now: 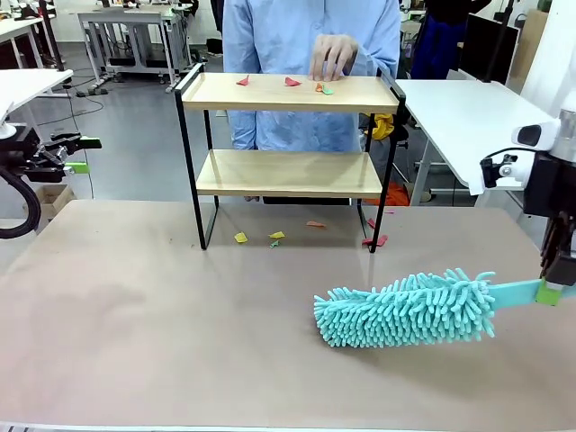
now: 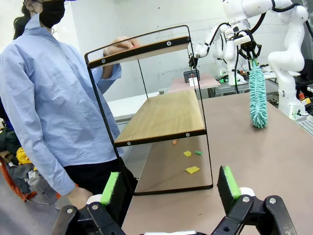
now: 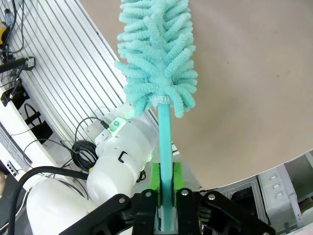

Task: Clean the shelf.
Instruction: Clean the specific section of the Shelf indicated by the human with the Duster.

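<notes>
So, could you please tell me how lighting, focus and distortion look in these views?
Front view: even, soft light, sharp throughout; the fluffy turquoise microfibre duster casts a faint shadow on the brown table. Left wrist view: wide-angle bending slightly bows the black frame of the two-tier wooden shelf. Right wrist view: the duster's handle between the right gripper's jaws is crisp, no glare.

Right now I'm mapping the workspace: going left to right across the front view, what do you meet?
left tool → shelf → duster → right tool
</notes>
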Controlling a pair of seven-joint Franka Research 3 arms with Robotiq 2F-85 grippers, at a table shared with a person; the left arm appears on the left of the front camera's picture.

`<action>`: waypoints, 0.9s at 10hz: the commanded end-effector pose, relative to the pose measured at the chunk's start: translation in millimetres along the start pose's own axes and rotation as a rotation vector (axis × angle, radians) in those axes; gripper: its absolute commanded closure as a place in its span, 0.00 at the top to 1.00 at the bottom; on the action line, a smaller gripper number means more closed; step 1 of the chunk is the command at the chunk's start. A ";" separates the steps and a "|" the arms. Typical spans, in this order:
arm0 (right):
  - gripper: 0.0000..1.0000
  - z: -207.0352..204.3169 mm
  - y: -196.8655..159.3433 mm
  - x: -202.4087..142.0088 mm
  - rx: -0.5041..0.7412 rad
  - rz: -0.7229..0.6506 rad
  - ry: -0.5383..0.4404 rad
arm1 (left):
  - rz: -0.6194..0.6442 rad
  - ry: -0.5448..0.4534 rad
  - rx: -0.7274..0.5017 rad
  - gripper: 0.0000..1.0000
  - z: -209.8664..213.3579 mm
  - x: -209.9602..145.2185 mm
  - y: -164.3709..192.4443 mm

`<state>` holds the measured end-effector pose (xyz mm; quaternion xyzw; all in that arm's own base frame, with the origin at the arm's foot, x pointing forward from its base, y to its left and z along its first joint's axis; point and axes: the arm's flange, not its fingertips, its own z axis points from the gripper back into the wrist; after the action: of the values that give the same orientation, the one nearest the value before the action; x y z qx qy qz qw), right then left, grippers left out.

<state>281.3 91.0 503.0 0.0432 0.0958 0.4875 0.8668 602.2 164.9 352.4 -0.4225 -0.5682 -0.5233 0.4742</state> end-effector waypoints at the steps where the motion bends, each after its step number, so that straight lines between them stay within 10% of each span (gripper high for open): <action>1: 0.13 4.0 -1.1 2.8 -0.011 -0.005 -0.004 | -0.013 0.003 -0.006 1.00 -0.5 1.9 -1.8; 5: 0.13 0.0 0.0 0.0 0.000 0.000 0.000 | -0.013 0.003 -0.006 1.00 -0.5 1.9 -1.8; 9: 0.13 85.6 68.6 38.9 -0.039 -0.162 -0.234 | -0.013 0.003 -0.006 1.00 -0.5 1.9 -1.8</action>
<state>261.0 137.2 574.8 0.0683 0.0158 0.4467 0.8919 602.2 164.9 352.4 -0.4225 -0.5682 -0.5233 0.4742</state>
